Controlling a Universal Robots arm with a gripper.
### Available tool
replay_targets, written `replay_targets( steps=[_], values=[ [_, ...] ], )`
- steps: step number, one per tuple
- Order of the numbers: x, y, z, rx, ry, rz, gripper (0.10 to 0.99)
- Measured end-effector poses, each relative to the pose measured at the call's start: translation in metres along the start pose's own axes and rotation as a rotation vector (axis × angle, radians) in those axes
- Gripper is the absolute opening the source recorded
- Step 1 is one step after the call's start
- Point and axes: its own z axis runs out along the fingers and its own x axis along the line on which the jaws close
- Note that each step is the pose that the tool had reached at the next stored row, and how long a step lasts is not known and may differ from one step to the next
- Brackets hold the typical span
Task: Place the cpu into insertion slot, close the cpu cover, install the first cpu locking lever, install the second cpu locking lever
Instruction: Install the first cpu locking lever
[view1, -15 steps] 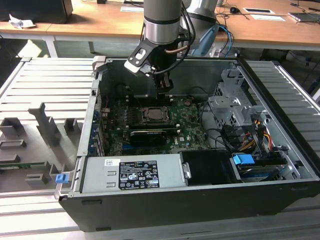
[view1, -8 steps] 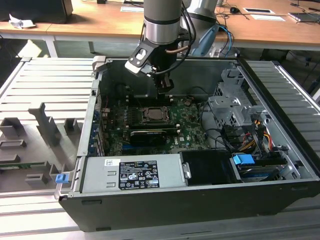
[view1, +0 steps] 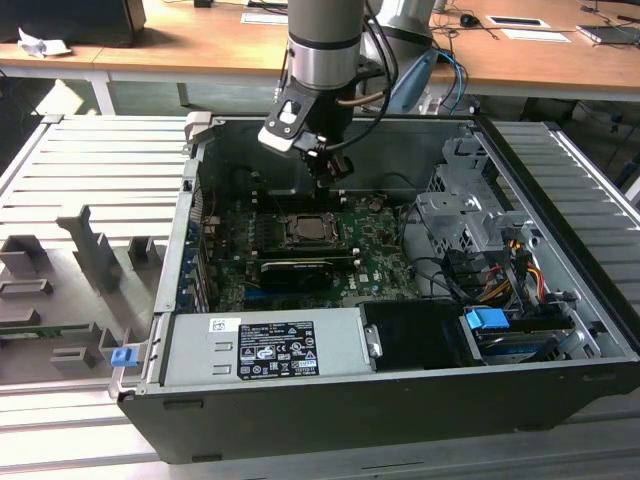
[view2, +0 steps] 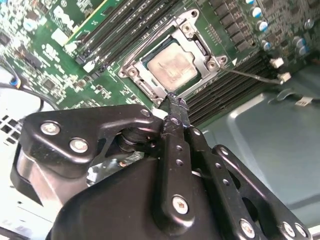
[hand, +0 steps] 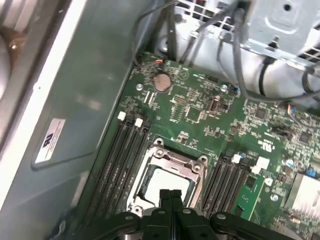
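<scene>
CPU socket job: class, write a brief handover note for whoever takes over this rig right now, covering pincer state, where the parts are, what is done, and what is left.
Pincer: shut, holding nothing, tips close by the socket's edge.
Cpu: seated in the insertion slot.
The cpu cover lies down over it, framing it.
Done: placing the chip, closing the cover.
Left: the locking levers. One thin lever juts out sideways from the socket, seemingly unlatched; the other I cannot judge.
</scene>
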Motion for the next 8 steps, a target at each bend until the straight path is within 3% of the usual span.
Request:
replay_targets(
  steps=[4, 8],
  values=[
    [0.0000, -0.0001, 0.0007, 0.003, 0.0058, -0.113, 0.106],
    [0.0000, -0.0001, 0.0019, 0.007, 0.0102, -0.191, 0.106]
  ],
)
